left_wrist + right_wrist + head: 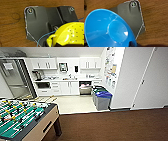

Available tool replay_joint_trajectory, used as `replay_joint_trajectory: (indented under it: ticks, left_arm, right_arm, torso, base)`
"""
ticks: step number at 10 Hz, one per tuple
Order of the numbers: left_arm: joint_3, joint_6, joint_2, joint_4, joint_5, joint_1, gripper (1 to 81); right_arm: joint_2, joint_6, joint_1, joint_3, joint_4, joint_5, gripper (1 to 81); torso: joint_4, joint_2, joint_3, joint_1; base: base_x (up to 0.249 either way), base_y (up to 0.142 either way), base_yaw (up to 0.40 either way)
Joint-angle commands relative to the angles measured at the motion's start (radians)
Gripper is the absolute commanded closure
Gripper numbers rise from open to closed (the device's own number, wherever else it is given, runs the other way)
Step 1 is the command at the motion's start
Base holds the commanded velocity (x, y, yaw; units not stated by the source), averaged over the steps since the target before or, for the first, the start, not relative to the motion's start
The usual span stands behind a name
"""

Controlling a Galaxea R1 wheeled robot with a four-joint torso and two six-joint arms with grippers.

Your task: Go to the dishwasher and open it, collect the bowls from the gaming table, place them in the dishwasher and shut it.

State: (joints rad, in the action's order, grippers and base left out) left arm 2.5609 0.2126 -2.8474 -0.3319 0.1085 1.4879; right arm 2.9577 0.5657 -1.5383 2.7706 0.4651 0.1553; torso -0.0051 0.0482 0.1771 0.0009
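In the kitchenette at the far end the dishwasher (85, 88) stands open, its door down and something pale on a rack inside. A bright blue bowl (109, 30) shows large in the right wrist view, above brown carpet, with my right gripper (132, 44) shut on its rim. A yellow bowl (71, 33) with small holes and a loop handle sits close to the left wrist camera, and my left gripper (55, 44) is shut on it. The gaming table is in view.
A table-football table (37, 127) with a green field stands at the near left. Grey bins with blue lids (102, 100) stand to the right of the dishwasher, by a white wall (130, 77). Brown carpet (112, 124) meets a pale kitchen floor (75, 103).
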Motion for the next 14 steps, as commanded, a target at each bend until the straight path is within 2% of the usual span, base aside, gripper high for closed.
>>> replay_joint_trajectory:
  ticks: [1, 14]
  left_arm:
    - [-0.002, 0.001, 0.017, 0.001, -0.046, -0.037, 81.1]
    - [-0.002, 0.001, 0.017, 0.001, -0.046, -0.037, 81.1]
  right_arm:
    - [-0.013, -0.001, 0.034, 0.004, 0.007, -0.046, 81.1]
    - [-0.013, -0.001, 0.028, 0.004, 0.007, -0.046, 81.1]
  torso:
    - [0.0, 0.0, 0.0, 0.0]
    - [0.0, 0.0, 0.0, -0.001]
  base:
    - [0.14, 0.0, 0.0]
    - [0.151, 0.0, 0.0]
